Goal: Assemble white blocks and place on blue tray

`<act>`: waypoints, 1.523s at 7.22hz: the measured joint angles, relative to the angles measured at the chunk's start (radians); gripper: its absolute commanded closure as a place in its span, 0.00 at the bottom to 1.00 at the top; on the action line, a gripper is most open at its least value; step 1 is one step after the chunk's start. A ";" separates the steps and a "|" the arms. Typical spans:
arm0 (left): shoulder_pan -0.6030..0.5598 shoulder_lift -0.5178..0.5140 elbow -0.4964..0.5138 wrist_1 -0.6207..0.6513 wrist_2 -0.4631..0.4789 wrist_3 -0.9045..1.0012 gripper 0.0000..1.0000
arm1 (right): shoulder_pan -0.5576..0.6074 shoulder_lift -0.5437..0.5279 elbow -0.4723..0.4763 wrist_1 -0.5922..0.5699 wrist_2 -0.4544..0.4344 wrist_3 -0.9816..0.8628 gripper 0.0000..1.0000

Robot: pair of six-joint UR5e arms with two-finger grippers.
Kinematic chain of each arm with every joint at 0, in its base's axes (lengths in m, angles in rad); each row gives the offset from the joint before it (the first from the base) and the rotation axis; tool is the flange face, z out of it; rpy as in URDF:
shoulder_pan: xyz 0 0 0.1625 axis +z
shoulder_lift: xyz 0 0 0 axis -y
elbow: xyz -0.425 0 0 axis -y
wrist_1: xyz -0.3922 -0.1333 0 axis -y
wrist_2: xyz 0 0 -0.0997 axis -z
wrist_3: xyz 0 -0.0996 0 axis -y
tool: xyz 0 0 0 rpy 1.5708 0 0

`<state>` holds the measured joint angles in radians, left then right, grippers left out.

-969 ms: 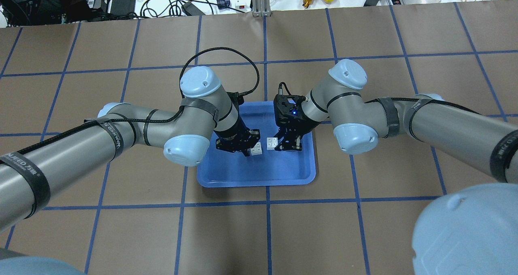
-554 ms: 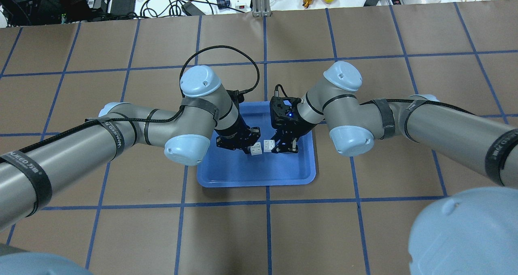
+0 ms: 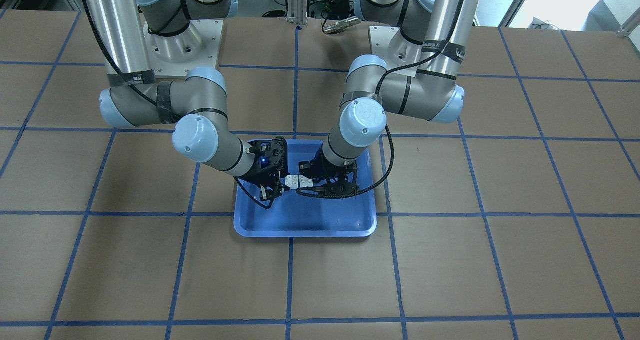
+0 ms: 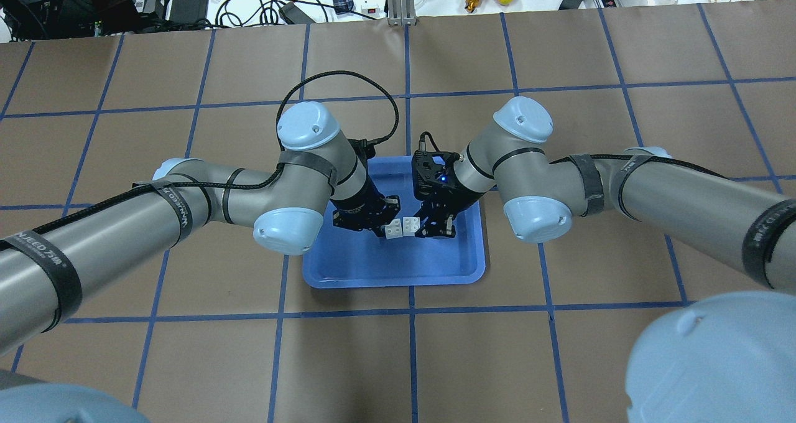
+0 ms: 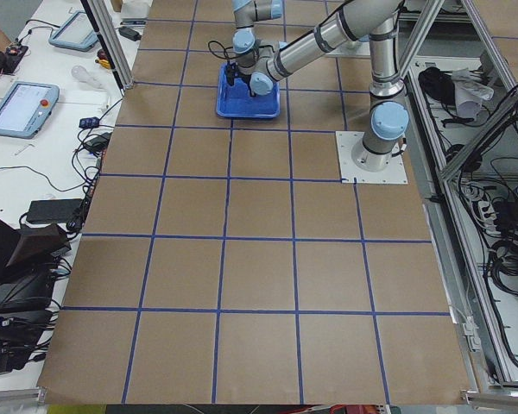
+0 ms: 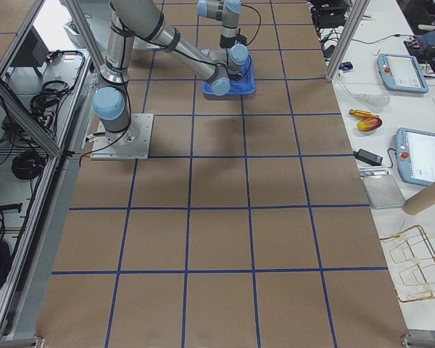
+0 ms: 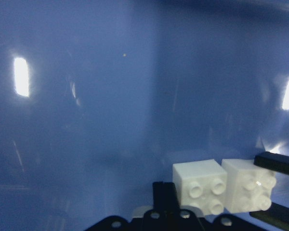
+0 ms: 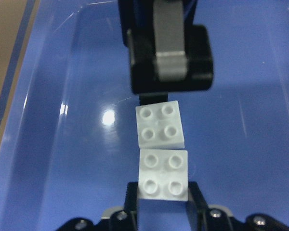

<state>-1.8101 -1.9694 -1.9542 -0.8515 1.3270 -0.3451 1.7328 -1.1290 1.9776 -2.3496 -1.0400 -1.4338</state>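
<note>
Above table (image 4: 186,348) and blue tray (image 4: 348,274), shut left pincer (image 4: 385,229) touches one white block and right pincer (image 4: 421,227) clamps the other — side by side, slightly skewed — square them before pressing

Left arm (image 4: 112,236) and right arm (image 4: 684,190): silver-grey tubes, pale blue joint caps (image 4: 308,126).
Braided black cable (image 4: 348,76) loops off the left wrist; black straps (image 4: 175,204) with white lettering band both; a blue light (image 4: 443,176) glows on the right's black wrist housing.
</note>
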 measured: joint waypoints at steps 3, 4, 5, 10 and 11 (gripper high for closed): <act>0.000 -0.001 -0.001 0.000 0.000 -0.001 0.93 | 0.001 -0.003 0.017 0.000 -0.001 0.009 1.00; 0.000 -0.001 -0.001 0.000 -0.001 -0.001 0.93 | 0.000 -0.004 0.024 -0.001 0.000 0.021 1.00; -0.001 -0.002 -0.002 0.000 -0.001 -0.002 0.93 | 0.001 -0.008 0.026 -0.002 0.000 0.041 1.00; -0.002 -0.002 0.000 0.003 -0.001 -0.001 0.93 | 0.001 0.000 0.027 -0.070 0.000 0.053 0.91; -0.002 -0.002 0.000 0.004 0.000 -0.001 0.93 | 0.001 0.000 0.029 -0.073 0.000 0.057 0.48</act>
<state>-1.8126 -1.9712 -1.9544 -0.8472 1.3267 -0.3457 1.7333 -1.1292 2.0063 -2.4222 -1.0402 -1.3771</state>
